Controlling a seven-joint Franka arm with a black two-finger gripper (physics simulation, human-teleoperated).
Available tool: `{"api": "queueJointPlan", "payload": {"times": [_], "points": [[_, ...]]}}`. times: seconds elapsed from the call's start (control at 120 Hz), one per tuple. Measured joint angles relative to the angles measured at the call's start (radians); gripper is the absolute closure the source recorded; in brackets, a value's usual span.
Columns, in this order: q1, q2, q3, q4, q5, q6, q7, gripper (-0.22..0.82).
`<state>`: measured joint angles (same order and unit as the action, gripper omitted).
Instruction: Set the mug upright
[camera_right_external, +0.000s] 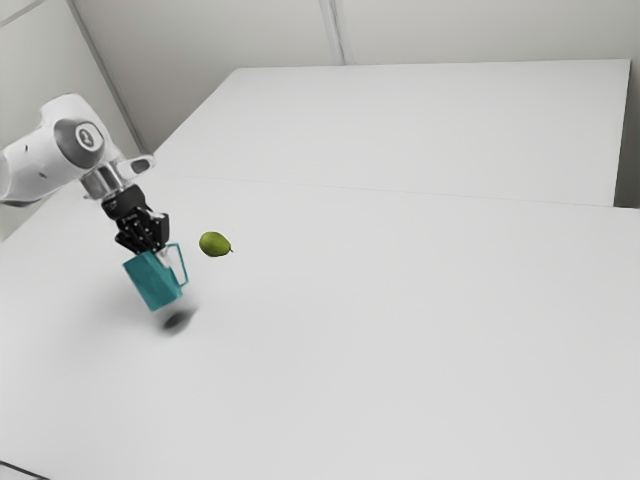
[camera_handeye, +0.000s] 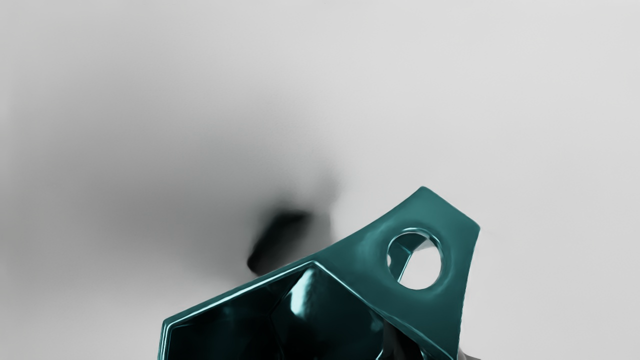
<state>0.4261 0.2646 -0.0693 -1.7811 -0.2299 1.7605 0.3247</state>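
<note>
Black fingers (camera_right_external: 162, 256), slightly parted, pinch 1 wall of the teal mug (camera_right_external: 154, 283).

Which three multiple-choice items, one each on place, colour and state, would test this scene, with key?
1. In the exterior view, the green fruit is on which side of the mug?
A) the view's left
B) the view's right
C) inside it

2. The mug is:
A) red
B) yellow
C) teal

3. The mug is:
A) tilted, off the table
B) upright on the table
C) flat on the table

1B: the fruit sits beyond its handle.
2C: both views show that colour.
3A: it leans, its shadow separate below.
</note>
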Motion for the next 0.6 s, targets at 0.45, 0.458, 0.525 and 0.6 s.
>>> {"api": "queueJointPlan", "payload": {"times": [0.45,0.458,0.525,0.6], "points": [[-0.168,-0.171,-0.07,-0.276,0.174,0.542,-0.217,0.79],[-0.168,-0.171,-0.071,-0.278,0.174,0.546,-0.222,0.79],[-0.166,-0.173,-0.082,-0.288,0.178,0.574,-0.261,0.79],[-0.164,-0.171,-0.098,-0.294,0.18,0.595,-0.303,0.79]]}}
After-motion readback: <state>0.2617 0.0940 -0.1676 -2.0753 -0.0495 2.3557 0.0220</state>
